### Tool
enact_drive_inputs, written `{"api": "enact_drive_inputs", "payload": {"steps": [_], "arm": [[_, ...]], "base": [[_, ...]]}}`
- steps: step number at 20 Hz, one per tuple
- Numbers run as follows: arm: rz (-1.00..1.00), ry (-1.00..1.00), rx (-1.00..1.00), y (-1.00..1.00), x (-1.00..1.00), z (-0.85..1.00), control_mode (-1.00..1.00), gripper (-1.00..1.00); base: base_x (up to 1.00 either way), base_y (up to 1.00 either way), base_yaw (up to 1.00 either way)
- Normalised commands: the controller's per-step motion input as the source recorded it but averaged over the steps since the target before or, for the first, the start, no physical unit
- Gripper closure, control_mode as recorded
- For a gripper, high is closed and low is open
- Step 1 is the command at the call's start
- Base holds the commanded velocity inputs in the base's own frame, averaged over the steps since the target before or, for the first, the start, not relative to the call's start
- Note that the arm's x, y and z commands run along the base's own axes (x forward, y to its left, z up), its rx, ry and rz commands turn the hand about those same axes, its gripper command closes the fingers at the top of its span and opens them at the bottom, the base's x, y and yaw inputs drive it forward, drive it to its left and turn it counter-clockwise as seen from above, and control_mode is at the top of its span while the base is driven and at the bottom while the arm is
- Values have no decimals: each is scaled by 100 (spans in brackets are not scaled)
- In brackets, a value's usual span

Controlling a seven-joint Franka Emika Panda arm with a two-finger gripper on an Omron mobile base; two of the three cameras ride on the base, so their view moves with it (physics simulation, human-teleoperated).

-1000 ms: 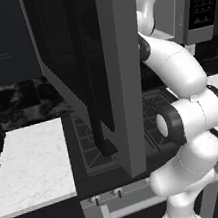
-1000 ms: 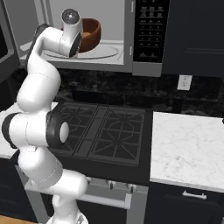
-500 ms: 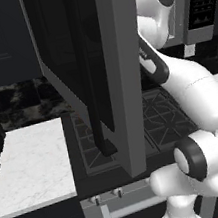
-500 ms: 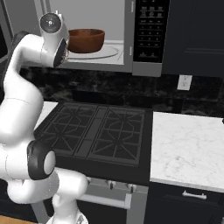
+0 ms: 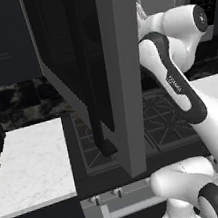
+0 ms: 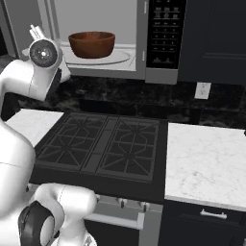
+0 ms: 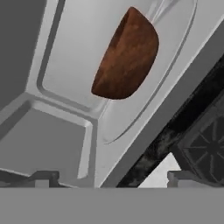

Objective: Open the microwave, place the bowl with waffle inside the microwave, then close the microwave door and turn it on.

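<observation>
No readable writing anywhere but the name "FRANKA" on the robot's arm; the microwave's button panel [image 6: 165, 33] shows only tiny pale marks, too small to read. The microwave door [image 5: 92, 73] hangs swung wide open, out on the far left, its dark handle bar [image 5: 85, 69] facing the room. The pincer [image 7: 109, 177] sits outside the front of the microwave [image 6: 96, 38], at the left end of the opening, its fingers spread well apart, empty, touching nothing. The bowl [image 6: 92, 43] stands ahead of the pincer, inside the microwave on the round glass tray [image 6: 122, 56], upright, well clear of the fingertips [image 7: 46, 176]. Waffle can't be made out inside it. The stove [image 6: 101, 150] lies below the pincer.
</observation>
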Motion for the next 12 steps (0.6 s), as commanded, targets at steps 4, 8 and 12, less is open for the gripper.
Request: {"api": "enact_drive_inputs", "payload": {"steps": [4,8,12], "arm": [[44,-34,-71,-13,-100,57,-100,-100],[43,-33,-93,-7,-100,44,-100,-100],[37,-27,-100,-9,-98,13,-100,-100]], "base": [[0,0,0],[0,0,0],[0,0,0]]}}
